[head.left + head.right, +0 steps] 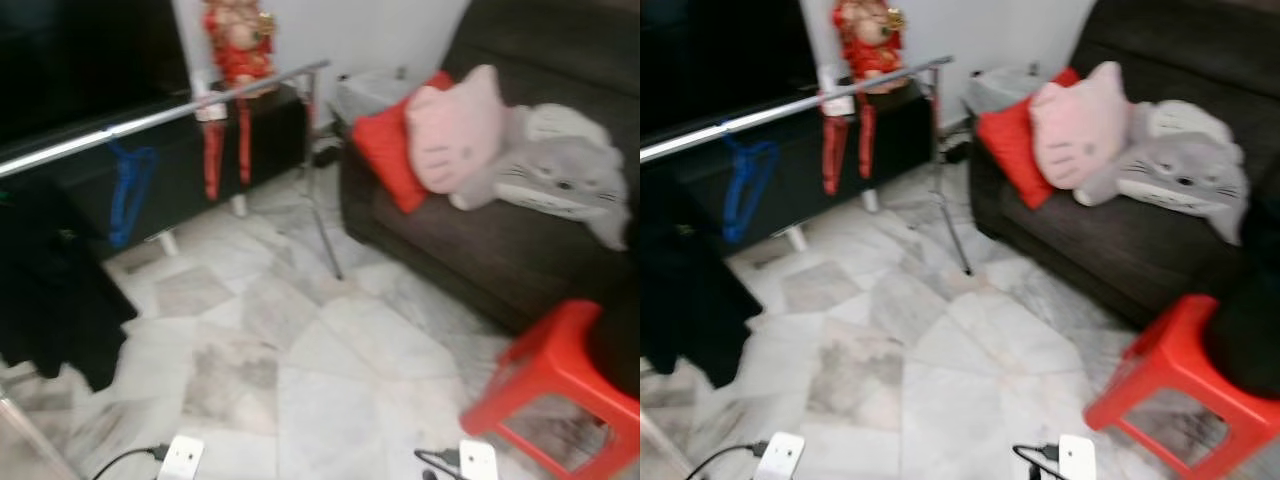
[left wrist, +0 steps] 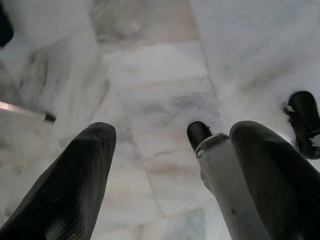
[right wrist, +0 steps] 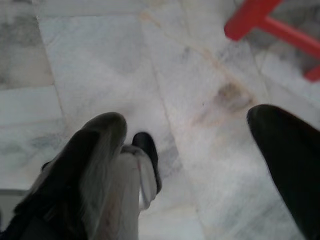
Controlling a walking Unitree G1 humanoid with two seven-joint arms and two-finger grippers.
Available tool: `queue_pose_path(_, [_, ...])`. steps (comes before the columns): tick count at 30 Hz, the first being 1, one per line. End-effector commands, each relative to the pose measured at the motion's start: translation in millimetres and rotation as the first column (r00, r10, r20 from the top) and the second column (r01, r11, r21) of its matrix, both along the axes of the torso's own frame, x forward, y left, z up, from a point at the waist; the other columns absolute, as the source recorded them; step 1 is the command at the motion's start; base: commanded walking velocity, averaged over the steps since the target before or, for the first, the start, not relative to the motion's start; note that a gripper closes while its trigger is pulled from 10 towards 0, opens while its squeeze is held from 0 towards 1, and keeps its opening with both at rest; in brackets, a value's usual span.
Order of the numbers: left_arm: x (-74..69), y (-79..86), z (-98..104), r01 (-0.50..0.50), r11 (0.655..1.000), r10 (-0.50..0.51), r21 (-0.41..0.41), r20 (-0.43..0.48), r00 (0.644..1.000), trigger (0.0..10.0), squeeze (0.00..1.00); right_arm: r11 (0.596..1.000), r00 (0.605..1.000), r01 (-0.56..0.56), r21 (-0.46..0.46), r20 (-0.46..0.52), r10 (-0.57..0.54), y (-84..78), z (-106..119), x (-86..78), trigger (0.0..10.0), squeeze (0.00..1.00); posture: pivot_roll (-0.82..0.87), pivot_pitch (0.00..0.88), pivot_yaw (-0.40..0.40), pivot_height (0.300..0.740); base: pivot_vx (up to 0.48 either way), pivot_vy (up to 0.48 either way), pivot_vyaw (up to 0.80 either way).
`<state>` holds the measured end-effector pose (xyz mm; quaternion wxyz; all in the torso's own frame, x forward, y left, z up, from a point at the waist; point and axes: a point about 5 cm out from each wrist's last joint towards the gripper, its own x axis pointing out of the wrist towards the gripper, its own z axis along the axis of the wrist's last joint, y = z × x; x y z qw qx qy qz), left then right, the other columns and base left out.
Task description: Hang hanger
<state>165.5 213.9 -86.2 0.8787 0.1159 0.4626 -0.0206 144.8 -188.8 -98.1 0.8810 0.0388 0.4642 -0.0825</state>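
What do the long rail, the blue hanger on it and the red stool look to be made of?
The rail looks like polished metal: silvery, with bright glints along it. The blue hanger is probably plastic, judging by its thin frame of one even colour, though blur leaves that open. The red stool seems moulded plastic, smooth and uniformly red.

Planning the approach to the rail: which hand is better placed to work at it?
Probably the left hand: the rail and blue hanger lie on the robot's left. Both hands hang open, empty, above the marble floor; the right hand hangs near the red stool.

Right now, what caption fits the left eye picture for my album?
Blue hanger on a silver rail, couch with plushies, red stool.
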Motion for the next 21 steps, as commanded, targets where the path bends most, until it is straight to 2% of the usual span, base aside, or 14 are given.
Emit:
queue_pose_path(1, [-2.8, 1.7, -1.0, 0.009, 1.000, -0.009, 0.010, -0.012, 1.000, 10.0, 0.00, 1.000, 1.000, 0.013, 0.002, 0.003, -0.013, -1.0, 0.3, 0.3, 10.0, 0.00, -0.10, 0.000, -0.003, 0.740, 0.000, -0.247, -0.63])
queue_pose_path(5, [-3.3, 1.9, -1.1, -0.004, 1.000, 0.004, 0.007, -0.009, 1.000, 10.0, 0.00, 1.000, 1.000, 0.011, 0.002, 0.003, -0.011, -1.2, 0.2, 0.0, 10.0, 0.00, -0.10, 0.000, -0.004, 0.740, 0.000, -0.382, -0.63])
queue_pose_path(8, [-3.3, 1.9, -1.0, 0.001, 1.000, -0.001, 0.010, -0.007, 1.000, 10.0, 0.00, 1.000, 1.000, 0.010, 0.003, 0.003, -0.010, -1.3, 0.2, 0.0, 10.0, 0.00, -0.10, 0.000, -0.004, 0.740, 0.000, 0.000, -0.63])
queue_pose_path(13, [-3.5, 1.8, -1.1, -0.011, 1.000, 0.011, 0.000, -0.004, 1.000, 10.0, 0.00, 1.000, 1.000, 0.008, 0.004, 0.004, -0.009, -1.2, 0.2, 0.0, 10.0, 0.00, -0.10, 0.000, -0.004, 0.740, 0.000, -0.338, -0.63])
queue_pose_path(15, [-3.9, 2.0, -1.2, -0.031, 0.999, 0.031, -0.009, -0.002, 1.000, 10.0, 0.00, 1.000, 1.000, 0.007, 0.003, 0.004, -0.007, -1.2, 0.3, 0.1, 10.0, 0.00, -0.10, 0.000, -0.004, 0.740, 0.000, 0.000, -0.64])
queue_pose_path(21, [-2.6, 1.1, -0.8, -0.004, 1.000, 0.004, -0.006, -0.004, 1.000, 10.0, 0.00, 1.000, 1.000, 0.007, 0.004, 0.005, -0.008, -1.2, 0.3, 0.2, 10.0, 0.00, -0.10, 0.000, -0.004, 0.740, 0.000, 0.000, -0.64])
